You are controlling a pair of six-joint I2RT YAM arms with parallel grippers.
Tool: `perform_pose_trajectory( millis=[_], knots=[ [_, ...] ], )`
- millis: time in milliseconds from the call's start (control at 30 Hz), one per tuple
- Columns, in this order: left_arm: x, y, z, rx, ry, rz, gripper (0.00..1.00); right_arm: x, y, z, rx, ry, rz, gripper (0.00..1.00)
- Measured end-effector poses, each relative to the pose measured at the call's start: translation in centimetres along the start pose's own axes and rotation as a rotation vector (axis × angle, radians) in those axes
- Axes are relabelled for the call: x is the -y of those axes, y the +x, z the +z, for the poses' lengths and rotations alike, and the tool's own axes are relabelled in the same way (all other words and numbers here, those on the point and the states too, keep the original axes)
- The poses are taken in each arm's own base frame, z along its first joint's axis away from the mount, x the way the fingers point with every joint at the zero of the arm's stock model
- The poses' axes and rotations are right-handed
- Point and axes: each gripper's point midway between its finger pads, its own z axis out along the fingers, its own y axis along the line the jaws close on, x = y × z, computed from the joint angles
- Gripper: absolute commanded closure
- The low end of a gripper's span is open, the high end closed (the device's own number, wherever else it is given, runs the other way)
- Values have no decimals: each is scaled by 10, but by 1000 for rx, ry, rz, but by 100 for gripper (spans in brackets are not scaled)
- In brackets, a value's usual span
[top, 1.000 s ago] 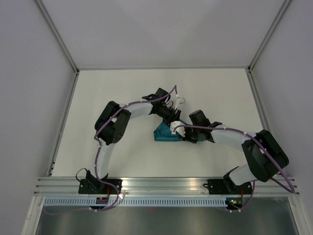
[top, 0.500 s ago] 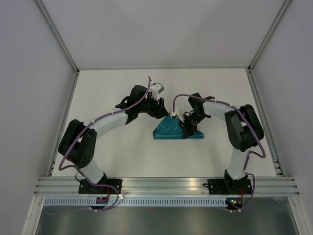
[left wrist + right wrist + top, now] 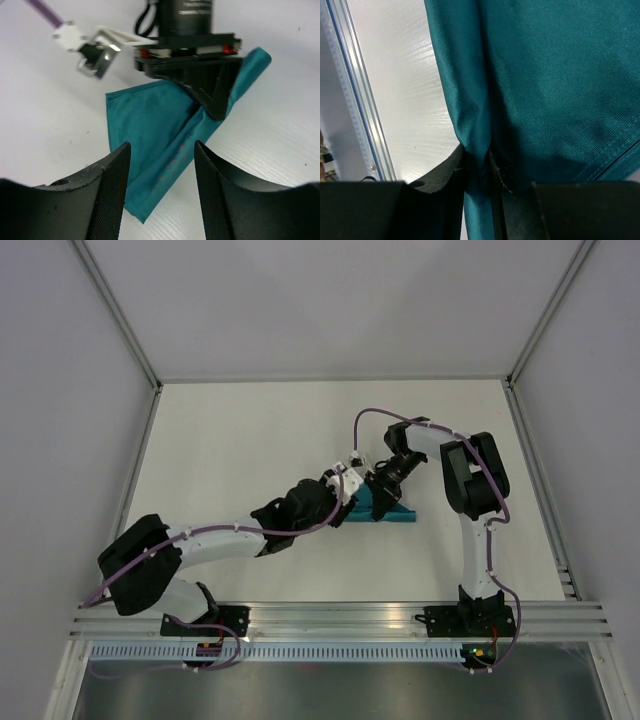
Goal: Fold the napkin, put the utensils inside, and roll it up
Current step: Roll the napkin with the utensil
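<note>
Left arm swung up: left gripper (image 3: 162, 150) now faces napkin (image 3: 145, 125), jaws spread, empty, folded edge just ahead between fingers. Right gripper (image 3: 479, 155) opposite, clamped on cloth ridge. Risk: right lets go before left closes, so fold springs open.

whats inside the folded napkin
Only teal cloth shows: the napkin lies folded on the white table, a ridge pinched by the right hand. No utensils are visible; its inside is covered.
</note>
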Motion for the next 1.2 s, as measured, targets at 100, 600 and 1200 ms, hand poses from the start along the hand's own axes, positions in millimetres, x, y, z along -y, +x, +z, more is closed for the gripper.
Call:
perform_pose_trajectory(
  millis=[100, 600, 1200],
  knots=[
    [30, 14, 11, -36, 19, 152, 40, 0, -1, 0, -12, -30, 45, 71],
    [70, 74, 54, -177, 13, 623, 39, -10, 8, 5, -49, -132, 171, 71],
    [83, 84, 68, -275, 171, 640, 84, -24, 9, 1, -68, -166, 251, 38]
  ],
)
